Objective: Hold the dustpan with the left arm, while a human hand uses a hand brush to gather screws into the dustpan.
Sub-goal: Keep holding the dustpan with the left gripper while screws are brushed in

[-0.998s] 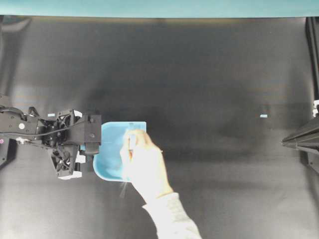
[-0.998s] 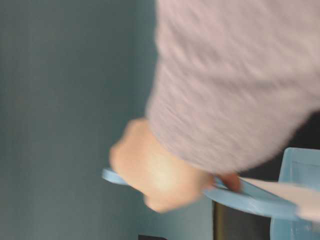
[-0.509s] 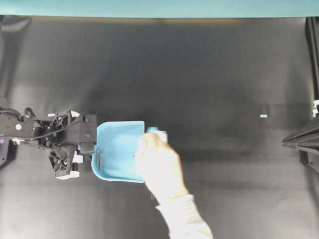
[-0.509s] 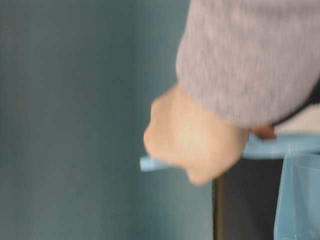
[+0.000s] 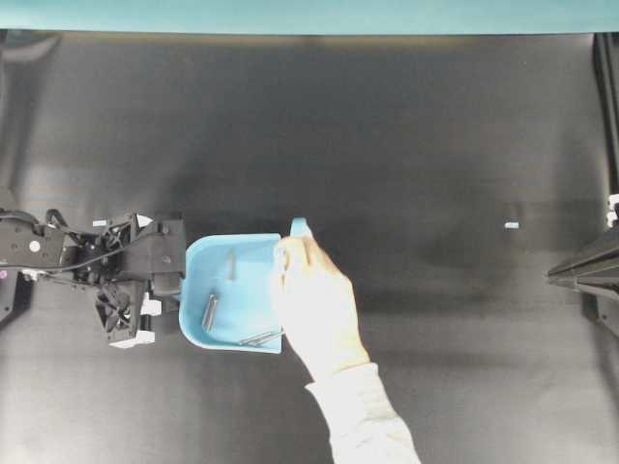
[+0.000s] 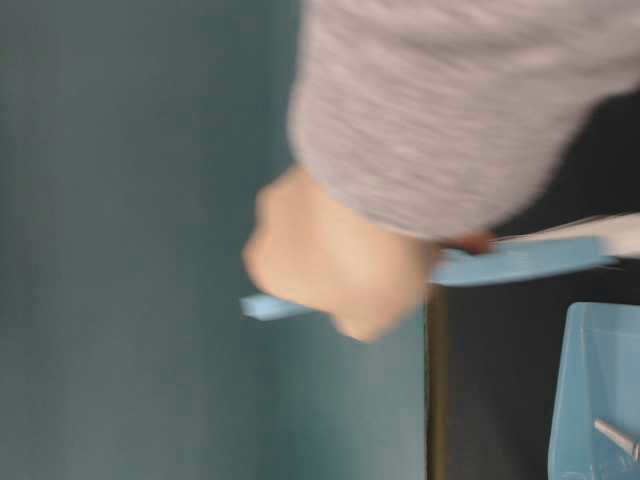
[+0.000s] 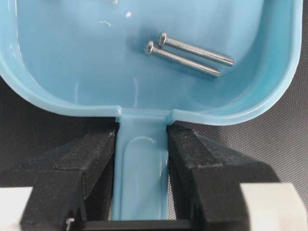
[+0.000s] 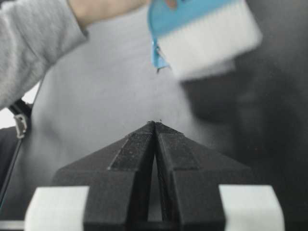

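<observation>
The light blue dustpan (image 5: 247, 290) lies flat on the black mat with its mouth facing right. My left gripper (image 5: 174, 288) is shut on its short handle (image 7: 142, 168), a black finger (image 7: 82, 163) pressed to each side. Several silver screws (image 5: 209, 311) lie inside the tray, two of them side by side (image 7: 192, 52) in the left wrist view. The human hand (image 5: 314, 307) with a grey sleeve holds the hand brush (image 8: 202, 33) at the pan's mouth, and only the handle tip (image 5: 300, 228) shows from overhead. My right gripper (image 8: 155, 124) is shut and holds nothing.
The right arm (image 5: 585, 266) rests at the right edge of the mat. A tiny pale blue speck (image 5: 512, 225) lies on the mat to its left. In the table-level view the hand (image 6: 335, 255) and sleeve fill about a third of the picture.
The hand and brush have drawn back to the right, from over the tray to its mouth. Screws now show inside the dustpan. My left gripper keeps its grip on the handle.
</observation>
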You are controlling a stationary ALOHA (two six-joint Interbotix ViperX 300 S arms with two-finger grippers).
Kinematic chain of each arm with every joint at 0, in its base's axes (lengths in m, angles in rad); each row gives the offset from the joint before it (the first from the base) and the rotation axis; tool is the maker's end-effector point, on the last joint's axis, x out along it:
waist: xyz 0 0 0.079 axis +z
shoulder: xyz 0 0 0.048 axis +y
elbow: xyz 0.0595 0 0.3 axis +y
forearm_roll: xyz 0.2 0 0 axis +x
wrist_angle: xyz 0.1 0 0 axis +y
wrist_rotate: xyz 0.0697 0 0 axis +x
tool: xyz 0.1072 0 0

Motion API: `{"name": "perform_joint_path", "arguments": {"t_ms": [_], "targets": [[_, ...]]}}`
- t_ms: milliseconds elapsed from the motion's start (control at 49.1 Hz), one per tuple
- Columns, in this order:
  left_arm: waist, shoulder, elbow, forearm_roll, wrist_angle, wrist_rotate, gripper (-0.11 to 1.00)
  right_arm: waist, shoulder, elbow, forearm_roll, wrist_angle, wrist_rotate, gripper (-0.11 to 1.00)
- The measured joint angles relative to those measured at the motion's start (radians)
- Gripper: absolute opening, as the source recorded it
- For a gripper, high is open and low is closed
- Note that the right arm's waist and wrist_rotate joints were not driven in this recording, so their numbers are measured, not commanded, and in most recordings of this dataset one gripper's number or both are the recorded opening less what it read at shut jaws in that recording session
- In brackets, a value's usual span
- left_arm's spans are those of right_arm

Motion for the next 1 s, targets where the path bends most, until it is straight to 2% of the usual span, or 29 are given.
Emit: {"name": "perform_joint_path", "arguments": {"t_ms": [611, 693, 998], "targets": [[0.003, 0.002, 0.037, 0.002, -0.107, -0.009, 0.29, 0.0, 0.0, 0.0, -0.002, 0.0, 0.002, 0.0], [0.003, -0.005, 0.057, 0.002, -0.146, -0.009, 0.29, 0.0, 0.0, 0.0, -0.002, 0.0, 0.0, 0.0], [0.005, -0.049, 0.163, 0.002, -0.407, -0.009, 0.29, 0.0, 0.0, 0.0, -0.002, 0.0, 0.0, 0.0]]}}
